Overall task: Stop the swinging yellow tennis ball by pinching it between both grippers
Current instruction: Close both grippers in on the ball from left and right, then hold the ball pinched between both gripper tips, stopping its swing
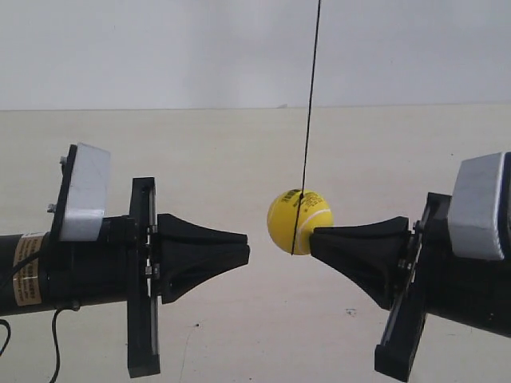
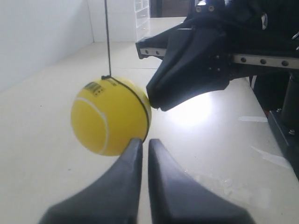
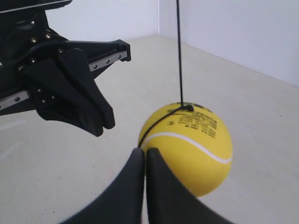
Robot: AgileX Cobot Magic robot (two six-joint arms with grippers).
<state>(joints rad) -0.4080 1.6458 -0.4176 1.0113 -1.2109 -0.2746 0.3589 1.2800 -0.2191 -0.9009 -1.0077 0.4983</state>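
The yellow tennis ball (image 1: 299,221) hangs on a thin black string (image 1: 310,96) between two black cone tips that point at each other. My right gripper (image 1: 311,237) is shut, and its tip touches the ball's side. In the right wrist view the ball (image 3: 191,147) sits right against my closed fingertips (image 3: 145,151). My left gripper (image 1: 247,254) is also shut, with a small gap between it and the ball. The left wrist view shows the ball (image 2: 110,116) just beyond my left gripper (image 2: 141,141), with the right gripper (image 2: 156,99) on its far side.
A pale tabletop (image 1: 239,335) lies below both arms, and a white wall (image 1: 160,48) stands behind. White drawers (image 2: 142,14) stand at the table's far end in the left wrist view. The left arm's black rail plate (image 1: 143,275) hangs low over the table.
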